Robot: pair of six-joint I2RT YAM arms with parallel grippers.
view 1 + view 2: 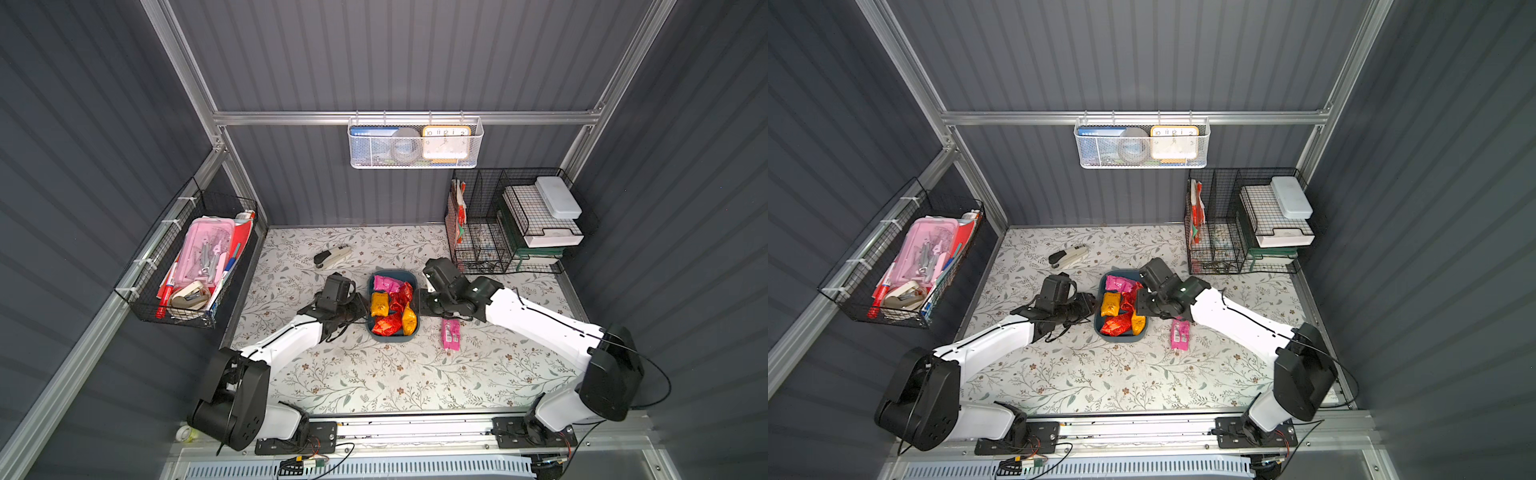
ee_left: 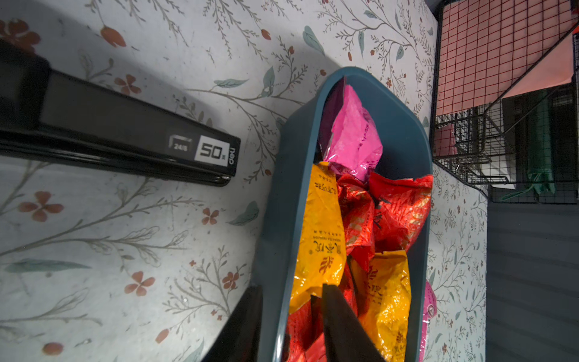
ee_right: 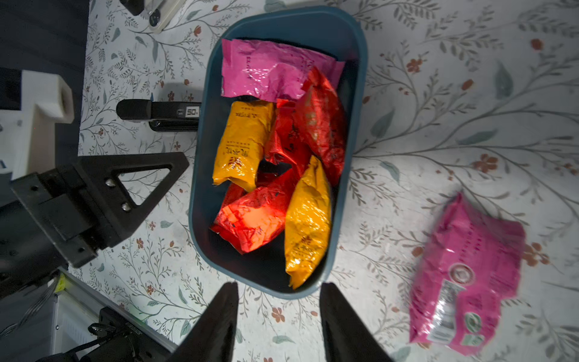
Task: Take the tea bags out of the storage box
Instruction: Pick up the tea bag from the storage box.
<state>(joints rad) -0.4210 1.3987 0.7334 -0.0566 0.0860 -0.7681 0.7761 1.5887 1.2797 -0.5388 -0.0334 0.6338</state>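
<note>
Tea bags (image 3: 275,150) in red, yellow and pink fill the storage box (image 1: 390,338) in the middle of the table (image 1: 374,374). One pink sachet (image 1: 451,334) lies outside, just beside it. Only the wrist views show a black stapler (image 2: 138,138) near the box; from above the left arm (image 1: 282,345) covers it. The left gripper (image 2: 291,291) straddles the box wall; whether it pinches, I cannot tell. The right gripper (image 3: 279,285) hangs with jaws apart, empty.
</note>
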